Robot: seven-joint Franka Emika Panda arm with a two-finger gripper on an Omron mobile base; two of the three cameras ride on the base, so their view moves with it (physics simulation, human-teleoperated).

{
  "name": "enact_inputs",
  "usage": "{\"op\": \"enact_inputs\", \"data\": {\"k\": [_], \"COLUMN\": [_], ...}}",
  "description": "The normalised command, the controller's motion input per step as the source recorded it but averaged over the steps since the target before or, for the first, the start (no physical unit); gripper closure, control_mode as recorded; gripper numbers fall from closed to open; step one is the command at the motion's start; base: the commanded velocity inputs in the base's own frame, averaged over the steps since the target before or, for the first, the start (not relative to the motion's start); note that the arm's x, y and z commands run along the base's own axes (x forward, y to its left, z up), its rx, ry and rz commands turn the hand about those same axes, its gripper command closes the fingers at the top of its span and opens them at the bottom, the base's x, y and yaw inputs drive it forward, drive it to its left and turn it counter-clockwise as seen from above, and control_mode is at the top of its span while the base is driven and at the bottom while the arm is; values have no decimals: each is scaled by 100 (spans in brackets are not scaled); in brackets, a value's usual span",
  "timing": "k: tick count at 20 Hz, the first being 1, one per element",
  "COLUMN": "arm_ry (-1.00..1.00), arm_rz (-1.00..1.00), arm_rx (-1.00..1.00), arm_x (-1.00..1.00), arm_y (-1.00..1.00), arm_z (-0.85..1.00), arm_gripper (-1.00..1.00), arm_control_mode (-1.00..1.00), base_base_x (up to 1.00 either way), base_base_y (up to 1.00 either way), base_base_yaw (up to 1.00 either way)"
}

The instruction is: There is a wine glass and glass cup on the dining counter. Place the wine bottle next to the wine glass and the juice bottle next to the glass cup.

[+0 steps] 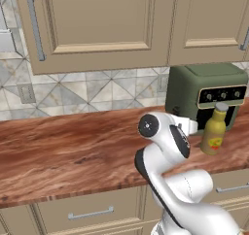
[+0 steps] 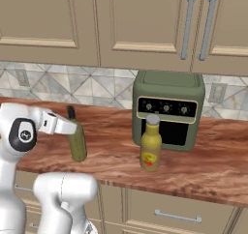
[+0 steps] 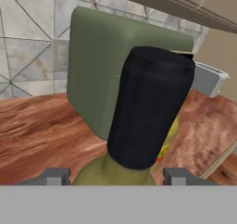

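The olive-green wine bottle (image 2: 77, 143) stands upright on the wall counter (image 2: 208, 165). My gripper (image 2: 72, 127) reaches it from the left at neck height. In the hand view its dark cap (image 3: 148, 107) looms close, and my gripper (image 3: 118, 177) straddles the bottle's shoulders, open, with a small gap showing on each side. The yellow juice bottle (image 2: 151, 146) (image 1: 214, 132) stands to the right, just in front of the green oven. The wine glass, glass cup and dining counter are out of view.
A green countertop oven (image 2: 167, 107) (image 1: 204, 91) (image 3: 97, 70) sits against the tiled wall behind the juice bottle. Beige wall cabinets (image 2: 145, 20) hang above, and drawers (image 1: 90, 212) run below the counter's front edge.
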Motion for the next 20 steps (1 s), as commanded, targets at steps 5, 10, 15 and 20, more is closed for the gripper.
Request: {"op": "enact_inputs", "data": {"k": [5,10,15,20], "arm_ry": [-1,0,0,0], "arm_rz": [6,2,0,0], "arm_rx": [2,2,1,0], "arm_x": [-37,-26,0,0], "arm_y": [0,0,0,0], "arm_z": [26,19,0,0], "arm_gripper": [100,100,100,100], "arm_control_mode": [-100,-100,-100,-100], "base_base_x": [0,0,0,0], "base_base_y": [0,0,0,0], "base_base_yaw": [0,0,0,0]}}
